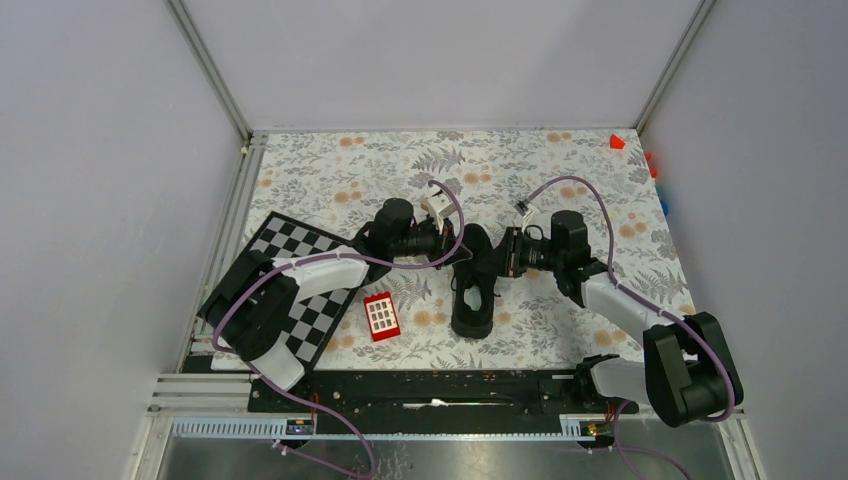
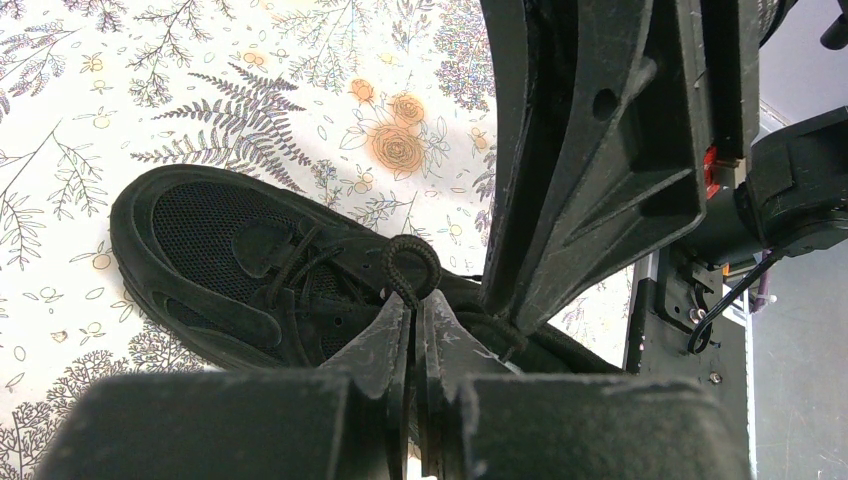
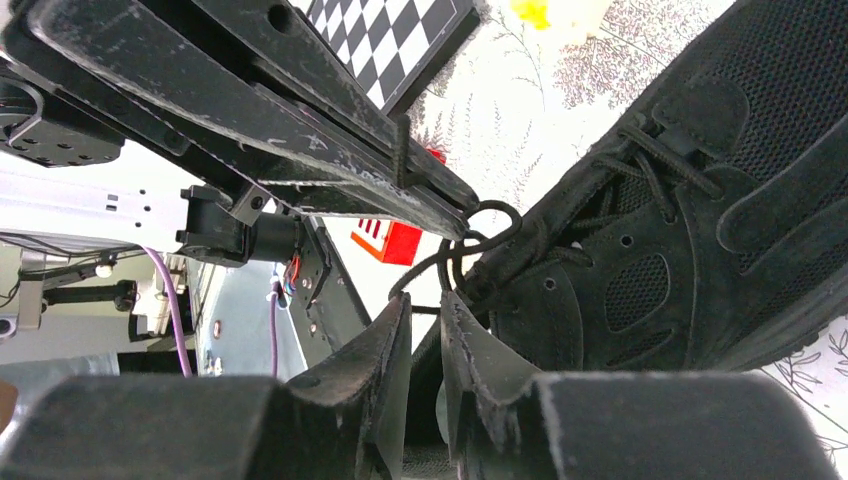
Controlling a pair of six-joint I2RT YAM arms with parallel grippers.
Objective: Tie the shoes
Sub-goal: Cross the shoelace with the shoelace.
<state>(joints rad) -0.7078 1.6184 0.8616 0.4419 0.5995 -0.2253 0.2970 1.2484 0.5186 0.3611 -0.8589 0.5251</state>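
The black shoe [image 1: 472, 300] lies mid-table, its opening facing up. My left gripper [image 1: 447, 246] is at its far left side and my right gripper [image 1: 506, 252] at its far right, tips almost meeting over the laces. In the left wrist view the left gripper [image 2: 413, 297] is shut on a small loop of black lace [image 2: 412, 262] above the shoe [image 2: 210, 250]. In the right wrist view the right gripper [image 3: 425, 302] has its jaws a narrow gap apart, empty, beside the shoe [image 3: 650, 250]. A lace loop [image 3: 487, 228] hangs just beyond, under the left gripper's fingers [image 3: 300, 120].
A red block with a white grid [image 1: 381, 316] lies left of the shoe and also shows in the right wrist view [image 3: 392, 240]. A checkerboard [image 1: 300, 275] lies under the left arm. Small coloured blocks [image 1: 617, 142] sit at the far right corner by the wall.
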